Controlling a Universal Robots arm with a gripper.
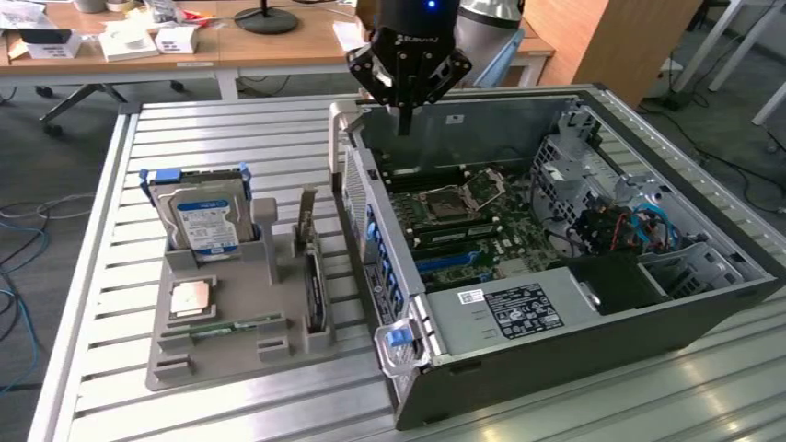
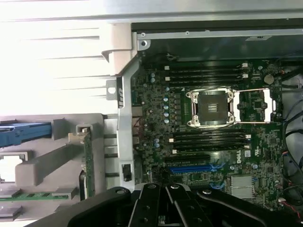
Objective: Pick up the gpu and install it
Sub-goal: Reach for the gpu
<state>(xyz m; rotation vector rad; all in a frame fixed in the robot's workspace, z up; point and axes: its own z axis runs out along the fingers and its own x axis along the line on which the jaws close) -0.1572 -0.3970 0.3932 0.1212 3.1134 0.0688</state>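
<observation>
The gpu (image 1: 313,287) stands on edge in a slot of the grey holder (image 1: 172,364), its pale bracket end toward the far side. The wrist view shows it edge-on as a thin green strip, the gpu (image 2: 88,165). My gripper (image 1: 403,124) hangs shut and holds nothing, above the motherboard in the open computer case (image 1: 687,308), to the exterior view's right of the gpu and well above it. In the wrist view the gripper (image 2: 165,210) is over the motherboard (image 2: 156,101), near a blue card slot (image 2: 189,168).
A silver hard drive (image 1: 206,221) with blue rails stands upright in the holder, a processor chip (image 1: 190,296) and a memory stick (image 1: 234,325) lie flat nearby. Everything rests on a slatted metal table (image 1: 221,129). Cables (image 1: 627,230) fill the case's right side.
</observation>
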